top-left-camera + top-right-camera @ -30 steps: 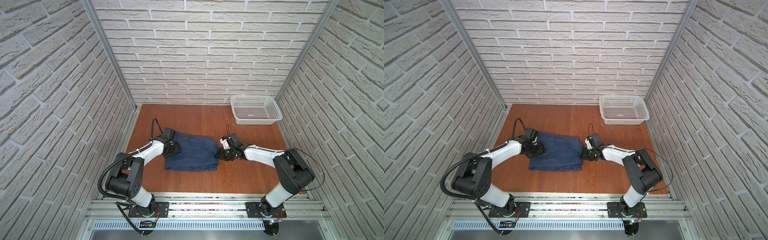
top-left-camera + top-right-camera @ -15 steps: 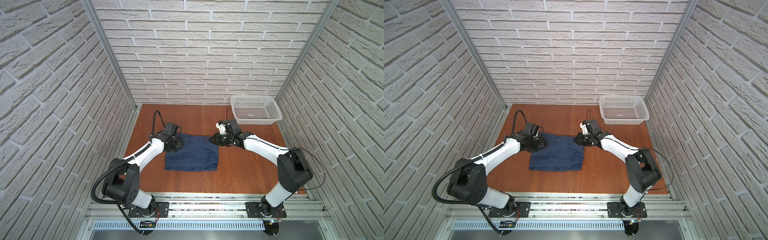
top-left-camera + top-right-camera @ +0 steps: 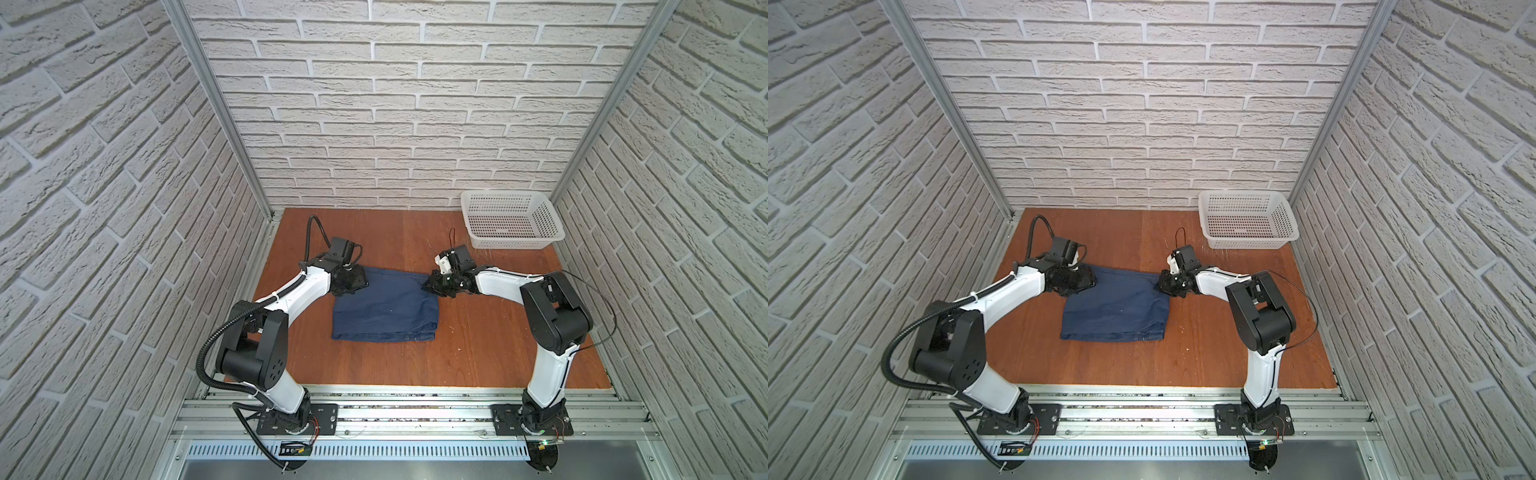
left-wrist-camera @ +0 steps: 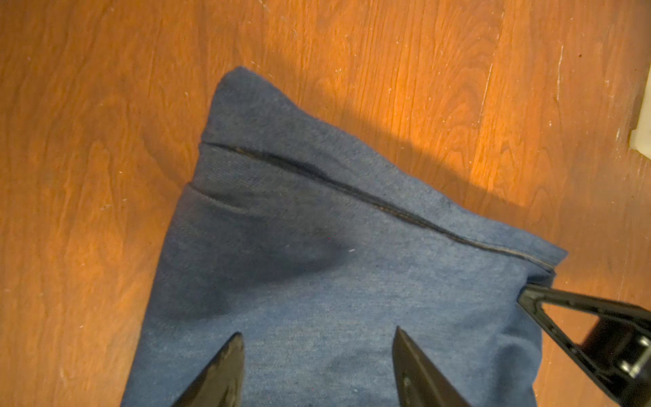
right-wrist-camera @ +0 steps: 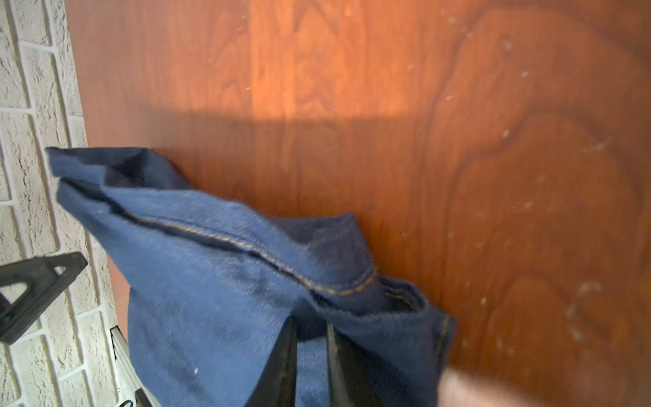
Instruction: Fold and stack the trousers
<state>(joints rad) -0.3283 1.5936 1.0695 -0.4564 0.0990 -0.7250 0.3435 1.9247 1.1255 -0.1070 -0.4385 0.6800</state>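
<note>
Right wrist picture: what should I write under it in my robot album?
The right gripper pinches a bunched corner of the dark blue trousers over the wooden table.

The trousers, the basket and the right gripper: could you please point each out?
trousers (image 3: pixel 384 305): in a top view, middle of the denim.
basket (image 3: pixel 515 242): in a top view, near wall.
right gripper (image 5: pixel 310 326): right wrist view, between its fingertips.

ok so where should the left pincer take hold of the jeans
Probably the far left corner of the folded jeans, mirroring the right pincer, which pinches the far right corner. Come in from the left edge, low: the layers lie flat on the table there, so one finger must slip under. The left pincer hangs open just above that corner.
</note>
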